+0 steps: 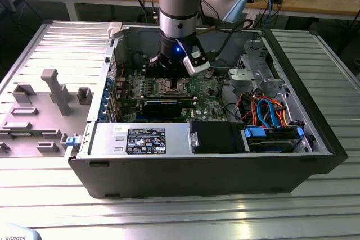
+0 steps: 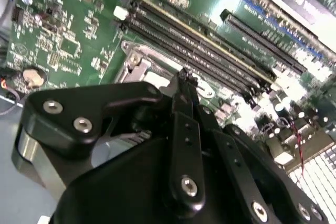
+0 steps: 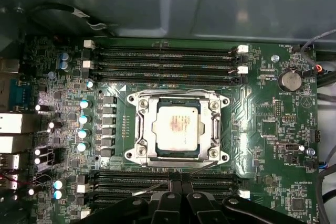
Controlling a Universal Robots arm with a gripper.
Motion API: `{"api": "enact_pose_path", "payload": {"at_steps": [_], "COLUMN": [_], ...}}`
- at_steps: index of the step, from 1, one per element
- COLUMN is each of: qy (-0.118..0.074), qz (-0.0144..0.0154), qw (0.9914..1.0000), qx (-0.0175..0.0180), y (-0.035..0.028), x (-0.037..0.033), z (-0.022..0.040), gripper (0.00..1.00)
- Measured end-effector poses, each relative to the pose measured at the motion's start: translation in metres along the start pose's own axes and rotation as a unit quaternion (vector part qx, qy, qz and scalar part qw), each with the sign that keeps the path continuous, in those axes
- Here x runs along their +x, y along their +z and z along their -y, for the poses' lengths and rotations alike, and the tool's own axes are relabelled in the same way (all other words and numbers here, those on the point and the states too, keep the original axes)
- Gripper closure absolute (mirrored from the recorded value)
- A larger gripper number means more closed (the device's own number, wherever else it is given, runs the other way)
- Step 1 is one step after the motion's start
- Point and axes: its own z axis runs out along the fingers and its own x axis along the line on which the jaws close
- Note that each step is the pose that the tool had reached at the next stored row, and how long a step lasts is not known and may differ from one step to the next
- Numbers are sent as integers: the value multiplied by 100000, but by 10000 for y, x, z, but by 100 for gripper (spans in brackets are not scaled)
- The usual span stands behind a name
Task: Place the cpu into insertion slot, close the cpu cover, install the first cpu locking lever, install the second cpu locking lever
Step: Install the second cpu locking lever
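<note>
Ribbed metal bench (image 1: 185, 217) carries an open computer case (image 1: 214, 175), arm reaching inside.
Fingers (image 2: 184, 85) pressed together, holding nothing, over the socket edge; cpu (image 3: 177, 126) sits in the insertion slot (image 3: 139, 129) under the cpu cover (image 3: 215, 129); levers hard to make out.

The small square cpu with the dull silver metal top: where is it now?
In the first wrist view the cpu sits in the silvery-rimmed square insertion slot on the green motherboard, between two banks of long black memory slots.
</note>
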Motion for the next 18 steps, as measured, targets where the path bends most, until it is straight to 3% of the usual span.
{"api": "enact_pose_path", "payload": {"at_steps": [10,12,13,15,16,18], "qy": [-3,-7,-11,-495,-678,-1347], "qz": [-3,-9,-376,-1104,-1732,-2215], "qw": [100000,100000,99999,99990,99980,99964], "qx": [-12,-37,-83,-676,-688,-705], "y": [-1,-3,-2,9,17,33], "x": [4,5,4,9,11,17], "z": [7,41,81,90,92,97], "gripper": [89,89,89,89,89,89]}}
